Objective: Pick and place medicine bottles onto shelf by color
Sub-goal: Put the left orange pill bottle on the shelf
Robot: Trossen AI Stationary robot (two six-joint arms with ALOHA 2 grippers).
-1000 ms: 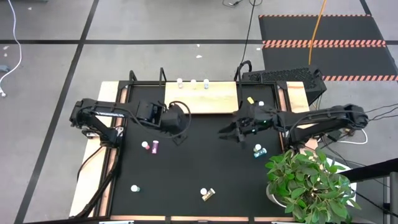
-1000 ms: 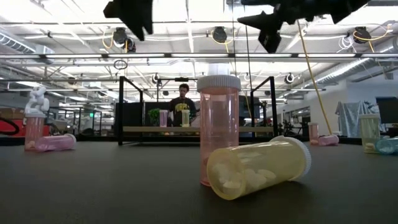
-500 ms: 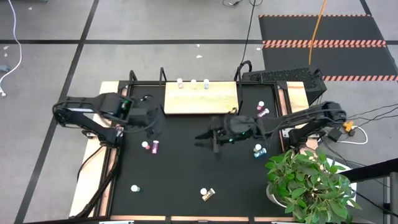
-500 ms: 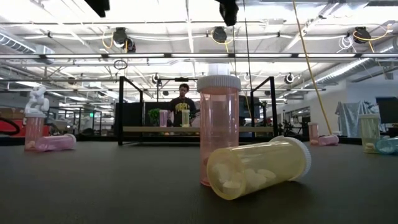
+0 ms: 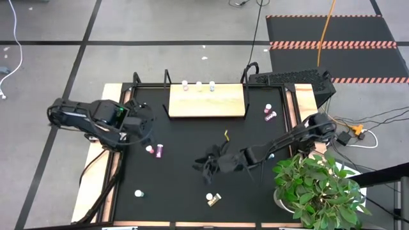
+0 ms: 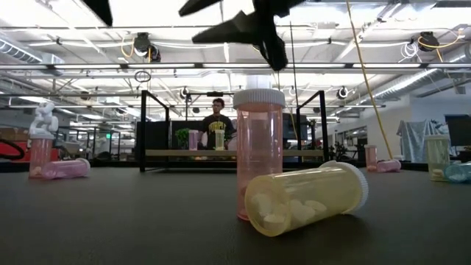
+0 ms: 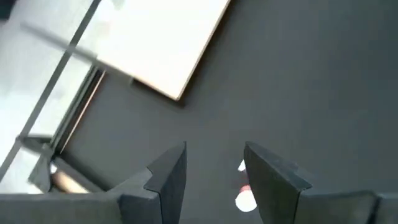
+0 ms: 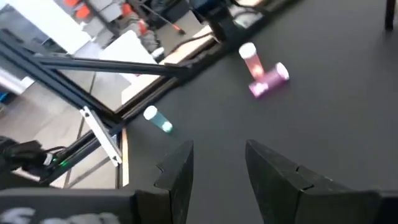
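Observation:
The light-wood shelf (image 5: 206,100) stands at the table's far middle, with three bottles (image 5: 199,84) upright along its far edge. An upright pink bottle (image 6: 259,154) and a lying yellow one (image 6: 305,199) sit near the table's near edge (image 5: 213,199). A pink pair (image 5: 154,150) lies at the left, and a teal bottle (image 5: 138,193) stands at the near left. My right gripper (image 5: 203,165) hangs open and empty over the table's middle (image 8: 217,168). My left gripper (image 5: 144,121) is open and empty near the left edge (image 7: 214,168), above the pink pair (image 7: 245,199).
Another pink pair (image 5: 270,113) lies at the table's far right. A potted plant (image 5: 319,188) overhangs the near right corner. Black brackets (image 5: 167,78) rise behind the shelf. A person (image 6: 215,131) stands in the room beyond the table.
My right gripper has swung from beside the shelf's right end toward the table's left and near edges, and now hangs over the middle. My left gripper has drawn back from near the shelf's left end toward the table's left edge. No bottle has moved.

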